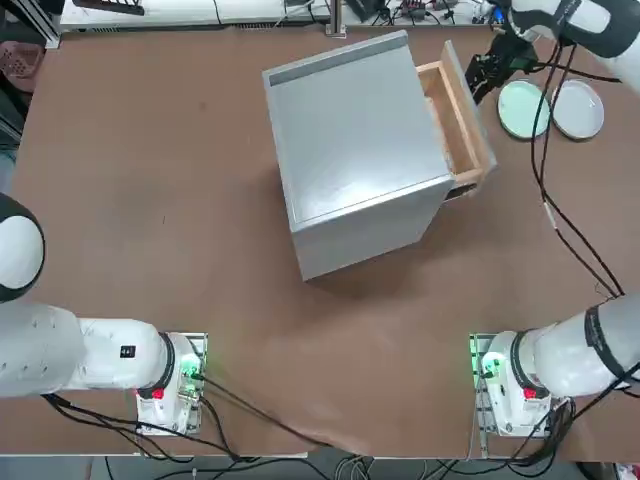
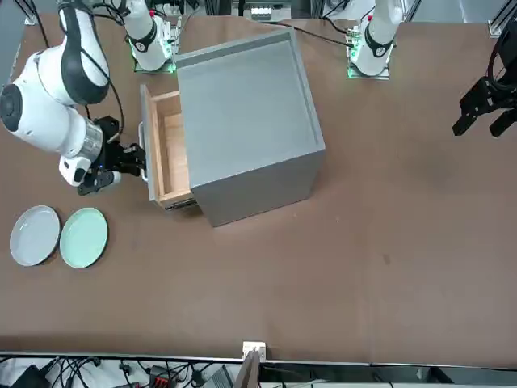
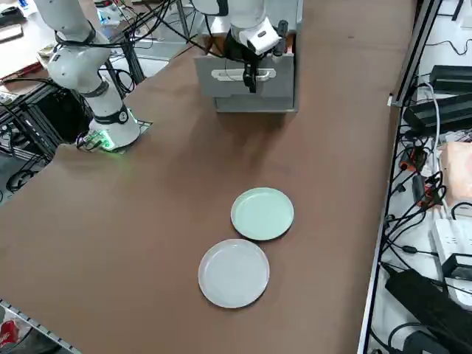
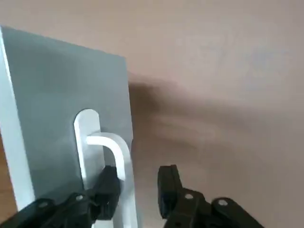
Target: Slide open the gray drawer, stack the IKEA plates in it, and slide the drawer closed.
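Gray-fronted wooden drawer [image 2: 172, 149], half-open, beside black claw [image 4: 139, 175]; claw parted around curved white handle [image 4: 124, 164], unclamped. Rigid handle best gripped mid-bar. Shallow mint plate [image 3: 262, 214], white plate [image 3: 234, 273] apart from claw; probably slippery, rims preferred.

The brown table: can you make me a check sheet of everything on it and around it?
Surface: brown tabletop, smooth-looking.
Job's things: gray drawer with light wood sides pulled out; round mint green plate and round white plate side by side on the table, unstacked.
Clutter: black boxy devices beyond the table edge.
Grippers: right gripper open at the drawer's white handle.
Cables: black, along the right arm.
Surroundings: white bench.
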